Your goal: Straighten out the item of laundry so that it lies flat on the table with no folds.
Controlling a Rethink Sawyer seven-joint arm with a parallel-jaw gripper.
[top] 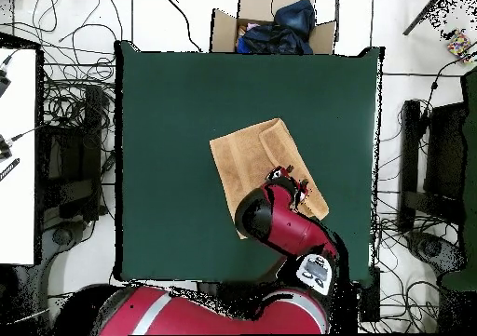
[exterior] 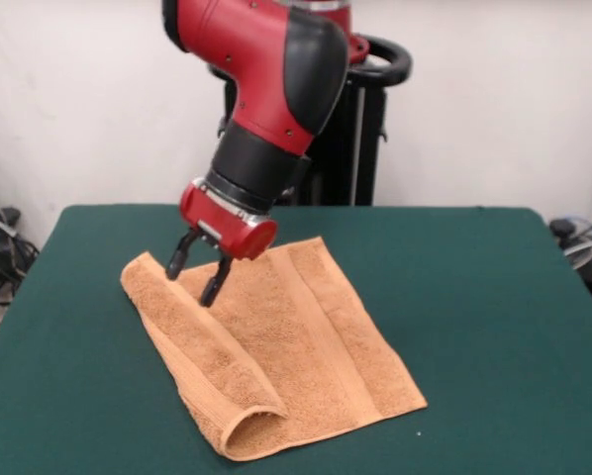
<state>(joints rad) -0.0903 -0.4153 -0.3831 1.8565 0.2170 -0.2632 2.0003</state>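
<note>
Here I am, my gripper hanging over the towel with both fingers apart and nothing between them, tips pointing down at the cloth near its far-left corner in the front view. The towel sits on the green table, roughly mid-table, and it is not flat: one side strip is doubled over onto the rest, with a rolled lip bulging up at the corner closest to the front camera.

The big risk, I reckon, is pinching both layers at once. If I close on the folded strip and catch the sheet under it too, pulling will just drag the whole towel across the felt and the fold survives. Terry on felt looks grippy, so a sideways tug could also bunch up new wrinkles. And a shallow grab may slip off the top layer.

Position check: the fold's edge lies right under my tips or just beside them; I cannot tell whether they touch the fabric. From overhead my arm hides that end of the towel, so no help there
</note>
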